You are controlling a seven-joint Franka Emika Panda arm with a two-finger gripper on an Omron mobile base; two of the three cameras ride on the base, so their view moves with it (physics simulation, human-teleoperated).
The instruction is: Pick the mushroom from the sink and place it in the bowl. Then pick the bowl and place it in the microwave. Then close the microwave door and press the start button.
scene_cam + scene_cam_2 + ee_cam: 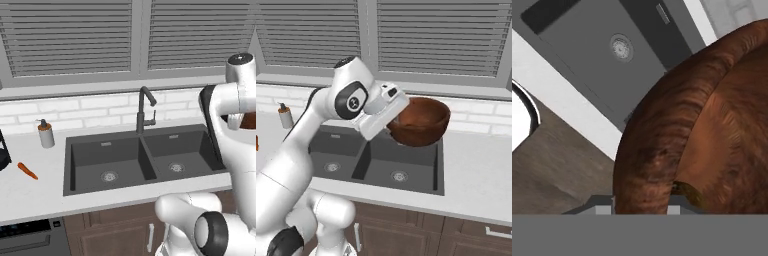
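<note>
Nearest the camera in the hand view, one bowl (677,145) took up the right and centre of the frame, its reddish-brown wood-grain wall seen close. The gripper (643,206) sat at the bottom centre, jaws clamped on the bowl's rim, one on each side of the wall. A small brown lump showed just inside the rim near the bottom; it may have been the mushroom (688,191), but it was too small to tell for sure.

In the right base view, the bowl (421,121) hung in the air at centre frame, tilted, above the right basin of the sink (381,165), with the gripper (392,119) at its left rim. In the left base view, part of the bowl (248,120) showed at the right edge, behind the white arm.

Count, middle distance: one sink (142,157) with two basins and two round drains, one in each basin. One dark faucet (144,110) stood behind the divider between the basins. Both basins looked bare apart from the drains.

Count, on the counter (35,195) at left of the left base view: one orange carrot (27,170), well apart from the sink, and one soap dispenser (46,133) near the wall.

Farthest: one white brick backsplash (75,112), and above it two slatted window shutters (70,37) across the top of the frame.
</note>
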